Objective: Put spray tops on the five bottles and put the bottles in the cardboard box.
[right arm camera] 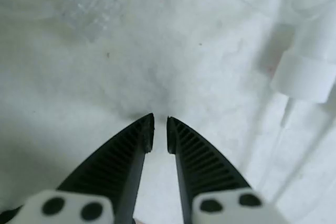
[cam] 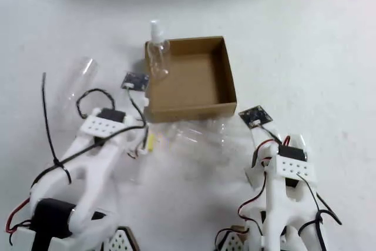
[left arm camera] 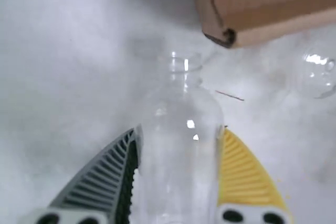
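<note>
While clamping the capless bottle (left arm camera: 181, 171) neck-forward in the left gripper (left arm camera: 181, 129), hung the empty, near-shut right gripper (right arm camera: 160, 121) beside a spray top (right arm camera: 307, 74).

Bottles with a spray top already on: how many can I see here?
1. That bottle stands upright at the cardboard box's far left corner. The clear bottles in front of it look topless, though hard to make out.

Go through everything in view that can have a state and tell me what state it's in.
cardboard box: open, one bottle inside.
bottle in the box: upright, spray top on.
held bottle: no top, neck open.
left gripper: shut on the held bottle.
right gripper: shut, empty.
loose spray top: on the table, unattached.
</note>
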Robot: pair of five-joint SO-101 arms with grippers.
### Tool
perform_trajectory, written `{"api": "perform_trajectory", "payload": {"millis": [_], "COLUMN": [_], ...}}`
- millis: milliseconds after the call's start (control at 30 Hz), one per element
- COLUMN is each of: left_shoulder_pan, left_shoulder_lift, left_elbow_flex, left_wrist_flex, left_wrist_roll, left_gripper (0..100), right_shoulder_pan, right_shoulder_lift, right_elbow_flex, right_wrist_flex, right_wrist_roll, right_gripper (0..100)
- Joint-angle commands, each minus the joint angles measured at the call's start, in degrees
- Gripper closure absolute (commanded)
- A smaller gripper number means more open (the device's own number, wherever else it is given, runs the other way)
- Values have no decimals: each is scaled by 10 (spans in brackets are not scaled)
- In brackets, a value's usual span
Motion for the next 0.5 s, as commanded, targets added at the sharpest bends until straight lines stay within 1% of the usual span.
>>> {"api": "perform_trajectory", "payload": {"millis": [0,167,200,267,333,400,467], "left_shoulder_pan": [-36,-38,-39,-40,-40,-40,-40], "left_shoulder_lift": [0,0,0,0,0,0,0], "left_elbow_flex": [-31,-31,-31,-31,-31,-42,-62], "left_wrist_flex": [-11,-11,-10,-7,3,25,56], "left_wrist_roll": [-54,-56,-54,-52,-51,-51,-51], "left_gripper": [976,973,959,893,799,712,652], "right_shoulder_pan": [-4,-4,-4,-4,-4,-4,-4], "right_shoulder_lift": [-7,-7,-7,-7,-7,-7,-7], "right_elbow_flex": [-5,-5,-5,-5,-5,-5,-5], "right_wrist_flex": [-7,-7,-7,-7,-7,-7,-7], "right_wrist_roll": [6,6,6,6,6,6,6], "right_gripper": [983,983,983,983,983,983,983]}}
